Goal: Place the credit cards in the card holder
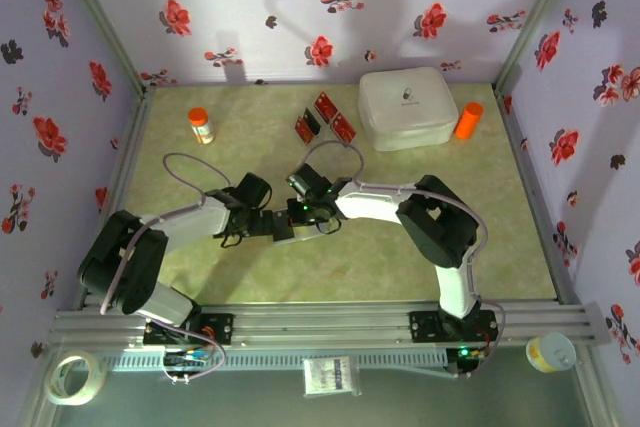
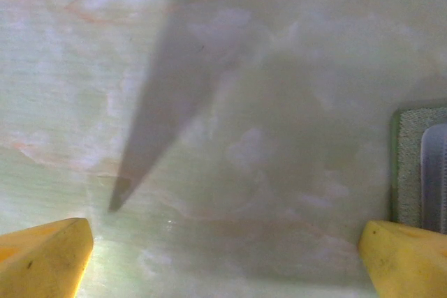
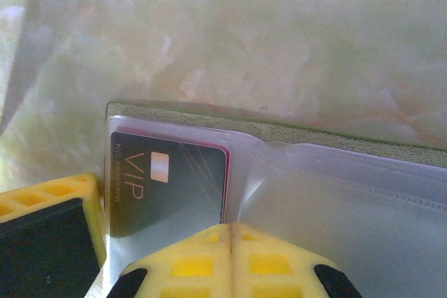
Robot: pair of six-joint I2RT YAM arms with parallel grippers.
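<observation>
The right end effector (image 3: 230,228), fingers pressed together, hung over the open card holder (image 3: 293,136), partly cut off; a dark VIP card (image 3: 167,186) sat sleeved just left. The left end effector (image 2: 225,242) gaped wide. Four credit cards (image 1: 327,105) lay beyond.

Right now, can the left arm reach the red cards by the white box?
Probably yes: the left gripper is open and empty, with bare table up to the red cards, though the right arm sits close beside.
</observation>
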